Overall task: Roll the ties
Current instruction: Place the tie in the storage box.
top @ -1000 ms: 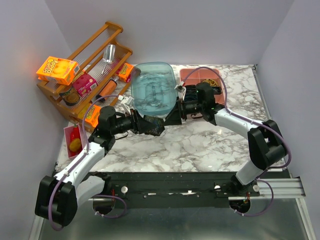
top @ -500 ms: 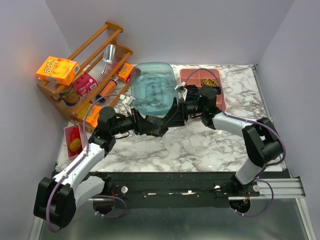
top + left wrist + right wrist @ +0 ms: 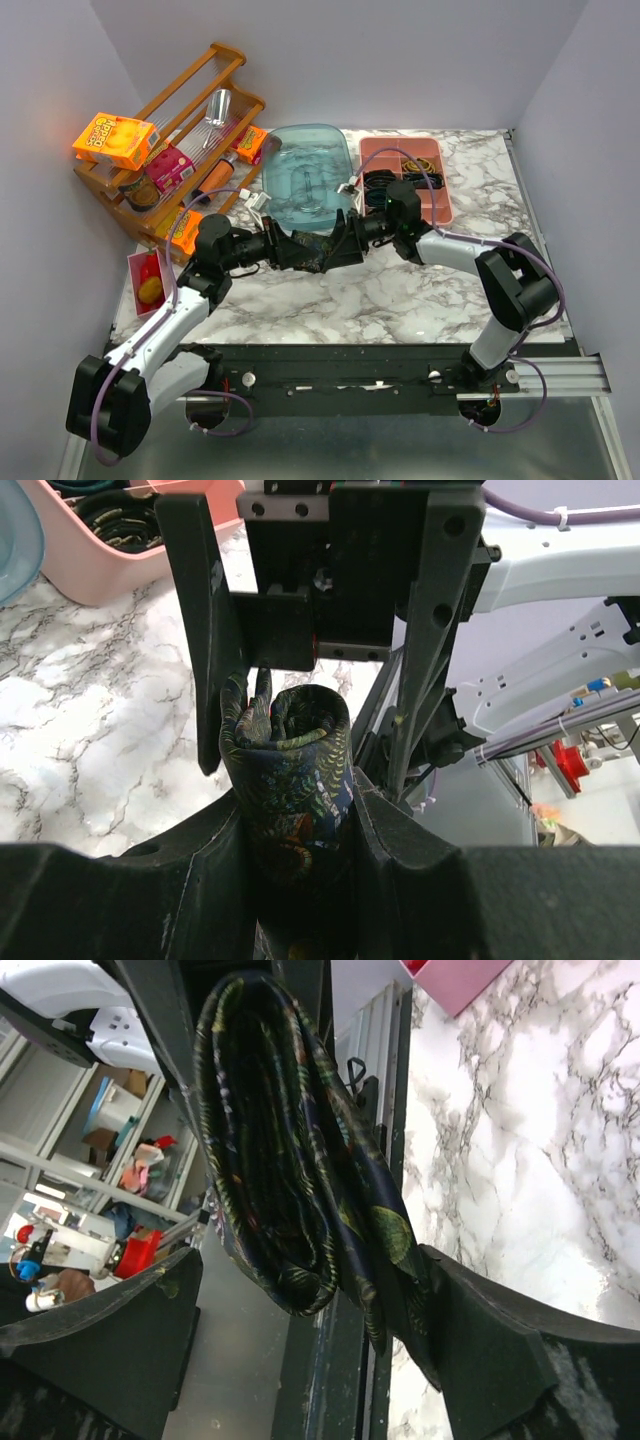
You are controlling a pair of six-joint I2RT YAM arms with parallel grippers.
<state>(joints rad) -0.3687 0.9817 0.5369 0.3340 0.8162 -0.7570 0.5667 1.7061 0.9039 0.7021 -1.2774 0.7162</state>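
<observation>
Left wrist view: the left claw (image 3: 296, 825) is clamped on the near part of the rolled tie (image 3: 288, 740), held off the table just in front of the blue tub (image 3: 300, 165); the right claw (image 3: 345, 240) stands wide open astride the roll's far end, one finger seemingly touching cloth, gripping nothing; to hand over well, I judge it should close squarely across all layers before the left lets go, or the coil may spring loose; beyond, just right of the tub, the pink tray (image 3: 445, 205) holds dark coils.
</observation>
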